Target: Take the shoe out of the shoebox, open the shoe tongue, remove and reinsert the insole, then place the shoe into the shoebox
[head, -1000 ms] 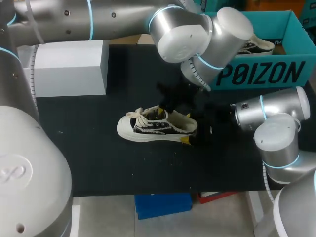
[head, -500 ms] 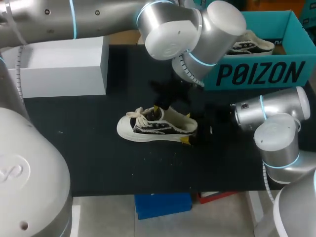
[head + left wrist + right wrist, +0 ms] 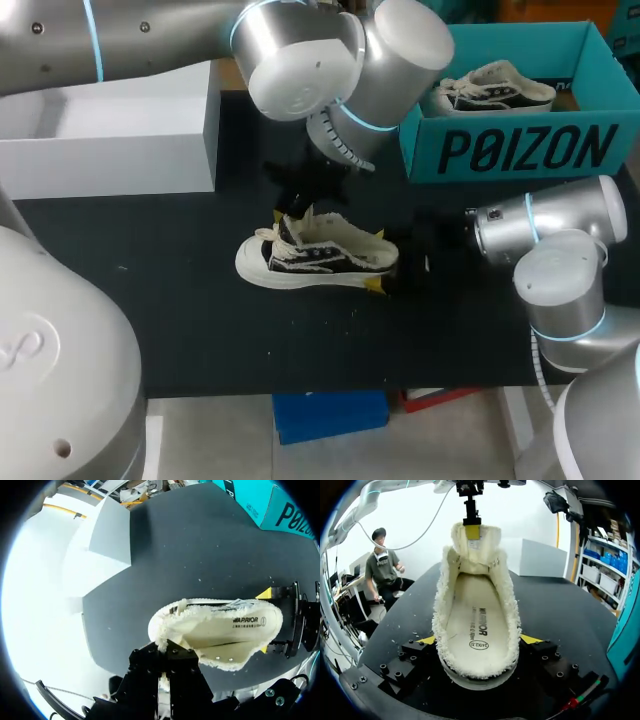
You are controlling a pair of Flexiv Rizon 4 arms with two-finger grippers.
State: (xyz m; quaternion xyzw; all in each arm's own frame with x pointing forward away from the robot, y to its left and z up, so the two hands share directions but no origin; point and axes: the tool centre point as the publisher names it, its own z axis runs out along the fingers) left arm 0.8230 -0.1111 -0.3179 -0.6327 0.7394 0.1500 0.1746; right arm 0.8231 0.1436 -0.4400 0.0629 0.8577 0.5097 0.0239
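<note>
Head view: shoe (image 3: 318,255) is sat on the table (image 3: 180,300), heel (image 3: 477,672) squeezed by the right gripper (image 3: 479,642) and tongue (image 3: 472,552) pinched up by the left gripper (image 3: 471,531), so the tongue could be dropped, or the heel dragged loose, if it's pulled too hard.

Bright, even overhead light; the white box (image 3: 110,535) glares almost blank, and the black mat (image 3: 200,300) swallows any shadow under the shoe (image 3: 318,255).
</note>
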